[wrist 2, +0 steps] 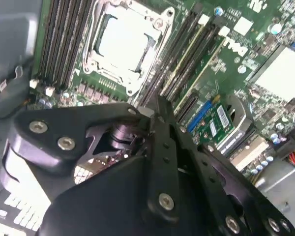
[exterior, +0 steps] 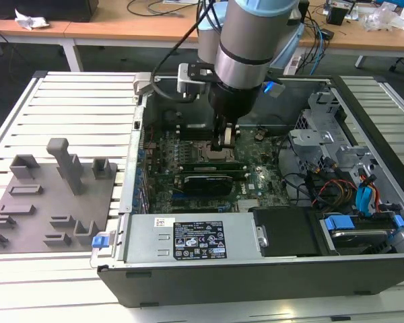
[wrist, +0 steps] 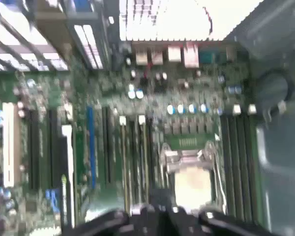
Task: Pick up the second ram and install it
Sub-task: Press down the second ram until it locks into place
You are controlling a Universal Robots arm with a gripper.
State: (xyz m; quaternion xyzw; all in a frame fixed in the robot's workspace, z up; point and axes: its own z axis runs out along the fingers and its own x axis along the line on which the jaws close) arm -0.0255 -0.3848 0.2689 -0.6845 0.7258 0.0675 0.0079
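Exterior view: arm reaches down into the open computer case (exterior: 363, 269), which lies on its side on a slatted white table (exterior: 74, 101). The gripper (exterior: 223, 140) sits low over the motherboard (exterior: 256, 182), right above the CPU socket (exterior: 212, 156). A grey tray of holders (exterior: 50, 202) rests on the table toward the exterior view's left, right beside the case.

Second wrist view: the black gripper (wrist 2: 160, 105) linkage fills the foreground; its two fingers (wrist 2: 162, 128) meet at the tip, drawn together, with nothing visibly between them. Beyond the tip, the CPU socket (wrist 2: 120, 42) with memory slots on both sides. In the slot bank beside the socket, thin green sticks stand seated; the second ram (wrist 2: 199, 73) looks to be one of these, though which stick exactly I cannot tell.

First wrist view: blurred. Socket (wrist: 189, 177) near the gripper (wrist: 169, 214), long slots (wrist: 132, 162) with white end clips alongside, further slots (wrist: 238, 162) on the socket's other side. Finger state not readable here.
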